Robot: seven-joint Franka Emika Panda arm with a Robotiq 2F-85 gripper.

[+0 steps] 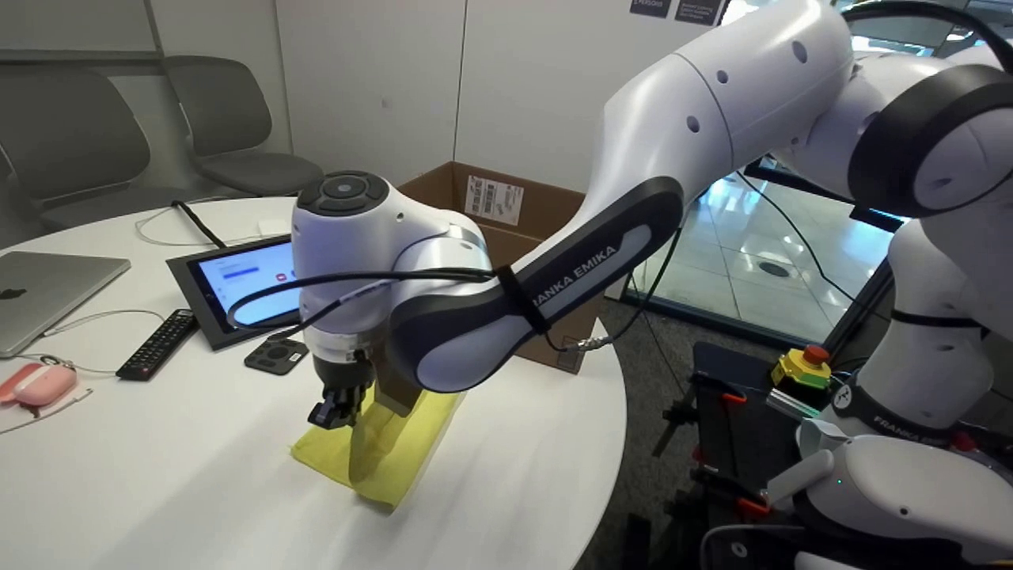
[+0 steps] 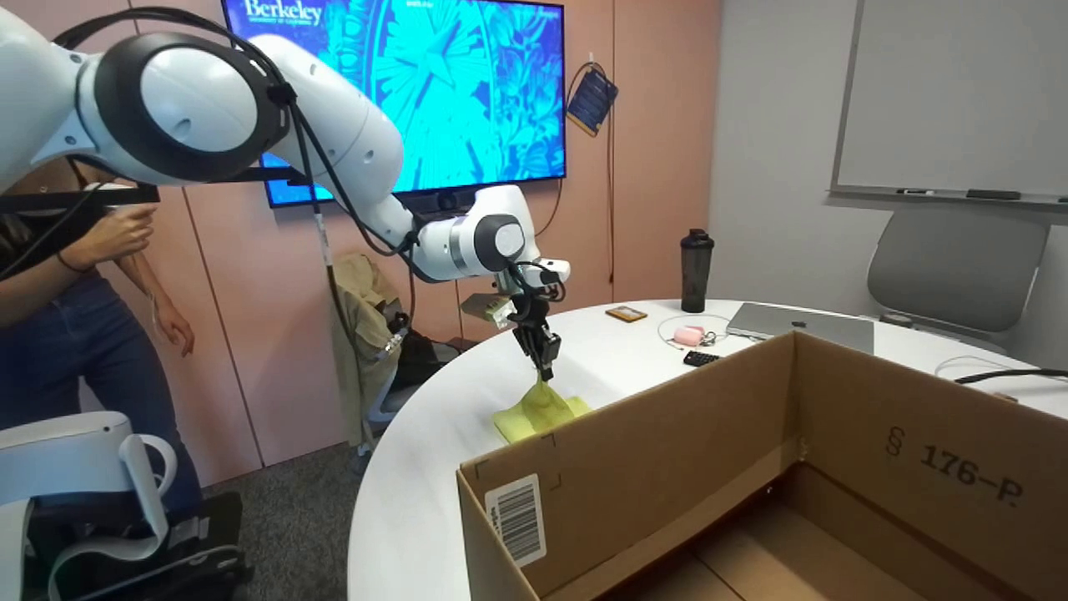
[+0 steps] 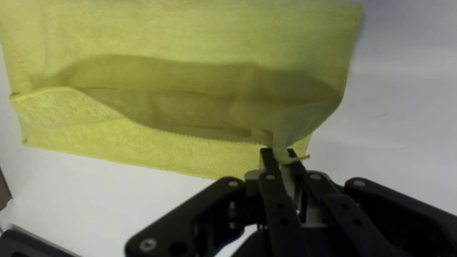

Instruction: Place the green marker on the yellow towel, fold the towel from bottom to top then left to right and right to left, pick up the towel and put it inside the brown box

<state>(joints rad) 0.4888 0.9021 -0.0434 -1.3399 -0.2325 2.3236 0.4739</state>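
The yellow towel (image 3: 200, 32) lies on the white table, with one upper layer lifted into a raised, shaded fold. My gripper (image 3: 281, 157) is shut on a pinched edge of that layer near one corner, and a small tip of cloth pokes out between the fingertips. A flat strip of the towel shows beneath the lifted layer in the wrist view. In an exterior view the cloth (image 2: 541, 411) rises to a peak under the gripper (image 2: 544, 376). The brown box (image 2: 667, 442) stands beside the towel, its top uncovered. The green marker is hidden or out of view.
On the table are a tablet (image 1: 245, 273), a remote control (image 1: 158, 344), a small dark device (image 1: 277, 354), a laptop (image 1: 55, 293) and a pink case (image 1: 46, 385). A black bottle (image 2: 696, 271) stands farther off. The round table edge (image 1: 621, 427) curves past the towel.
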